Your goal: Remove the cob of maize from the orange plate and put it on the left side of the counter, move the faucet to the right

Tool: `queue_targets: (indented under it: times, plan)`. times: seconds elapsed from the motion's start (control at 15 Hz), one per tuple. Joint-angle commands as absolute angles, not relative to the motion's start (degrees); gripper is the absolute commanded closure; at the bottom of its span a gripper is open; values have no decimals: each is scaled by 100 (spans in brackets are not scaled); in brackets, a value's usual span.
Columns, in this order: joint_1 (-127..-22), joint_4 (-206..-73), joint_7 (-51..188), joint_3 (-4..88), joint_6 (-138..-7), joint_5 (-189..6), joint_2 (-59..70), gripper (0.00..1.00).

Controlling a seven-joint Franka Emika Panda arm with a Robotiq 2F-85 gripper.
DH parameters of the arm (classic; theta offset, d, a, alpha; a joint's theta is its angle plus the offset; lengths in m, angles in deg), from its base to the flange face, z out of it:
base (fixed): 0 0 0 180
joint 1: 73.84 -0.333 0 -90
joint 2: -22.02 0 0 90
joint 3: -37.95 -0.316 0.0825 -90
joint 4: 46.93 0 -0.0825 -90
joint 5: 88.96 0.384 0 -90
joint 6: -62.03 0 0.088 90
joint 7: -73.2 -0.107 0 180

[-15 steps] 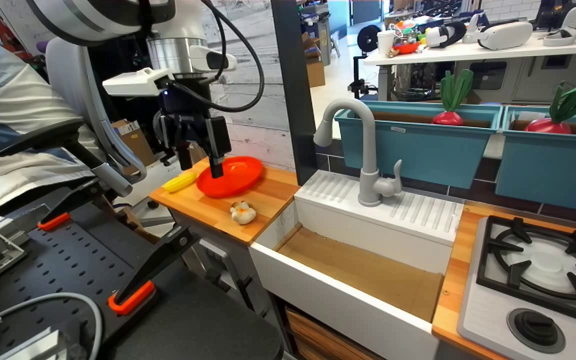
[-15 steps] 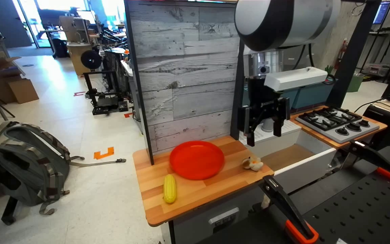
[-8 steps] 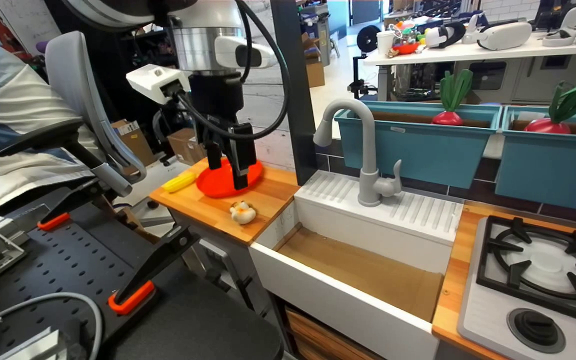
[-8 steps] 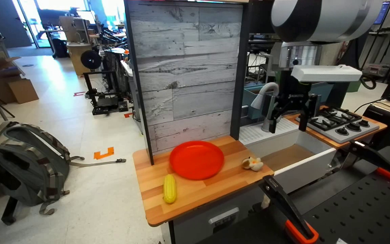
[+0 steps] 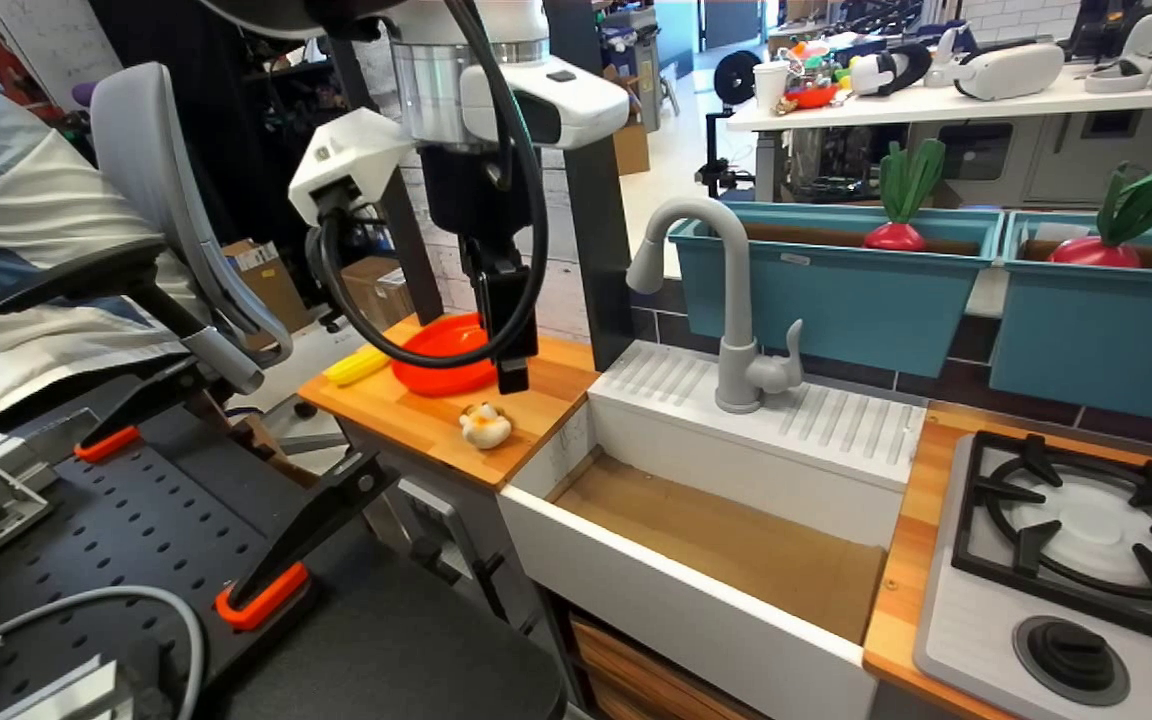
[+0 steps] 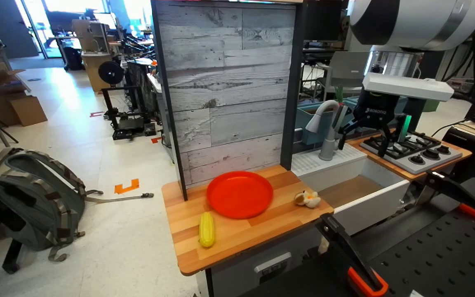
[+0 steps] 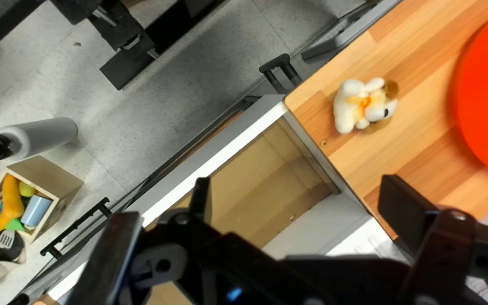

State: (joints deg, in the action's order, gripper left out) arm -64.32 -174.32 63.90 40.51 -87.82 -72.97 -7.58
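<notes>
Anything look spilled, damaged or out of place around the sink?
One oddity: a pale lump on the counter, near the sink. In the wrist view it looks like a small plush animal, odd for a kitchen. No spill or damage shows; the faucet stands upright, and the cob of maize lies beside the orange plate.

The gripper (image 6: pixel 362 147) swings away from the plate (image 6: pixel 239 194) toward the sink (image 6: pixel 369 214), twisting as it goes, so more of the faucet (image 6: pixel 328 143) shows in an exterior view.
</notes>
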Motion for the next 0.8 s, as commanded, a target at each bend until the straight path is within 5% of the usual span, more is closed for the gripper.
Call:
queue_targets:
  times: [0.0,0.73]
  plan:
    - [-6514,-17277,5865,4172,-8755,-7059,-720,0]
    - [-6580,-16863,4640,4451,-9011,-6863,-828,0]
